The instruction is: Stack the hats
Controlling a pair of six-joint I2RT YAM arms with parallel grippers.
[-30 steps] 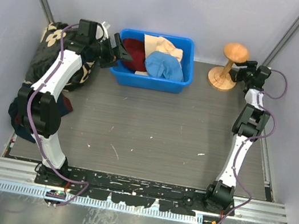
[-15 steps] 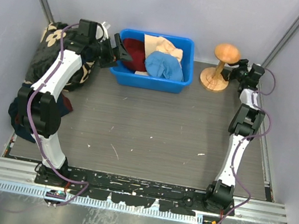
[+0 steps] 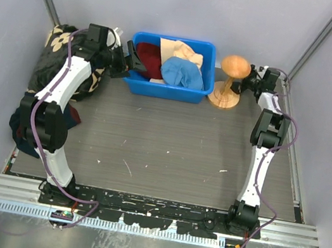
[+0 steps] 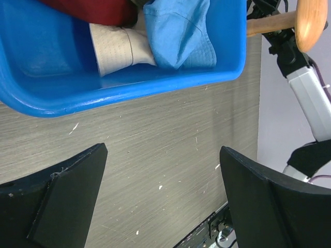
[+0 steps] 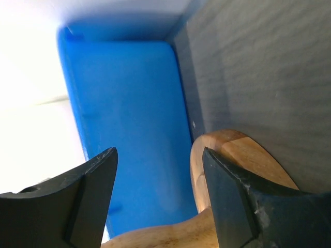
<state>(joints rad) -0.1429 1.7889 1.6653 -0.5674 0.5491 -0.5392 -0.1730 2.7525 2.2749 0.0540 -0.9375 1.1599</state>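
Note:
A blue bin at the back of the table holds the hats: a light blue one, a dark red one and a cream one. In the left wrist view the light blue hat lies over the cream hat. My left gripper hovers open at the bin's left end, its jaws empty over bare table. My right gripper is part open against a wooden hat stand, which is right of the bin. In the right wrist view the stand shows against the bin's wall.
A black blanket with cream flowers is bunched against the left wall. Below it, under the left arm, lies a navy cloth with red trim. Grey walls close in on three sides. A metal rail runs along the near edge.
My right gripper has pushed the wooden stand leftward, from near the right wall to just beside the bin. The left arm has stayed still.

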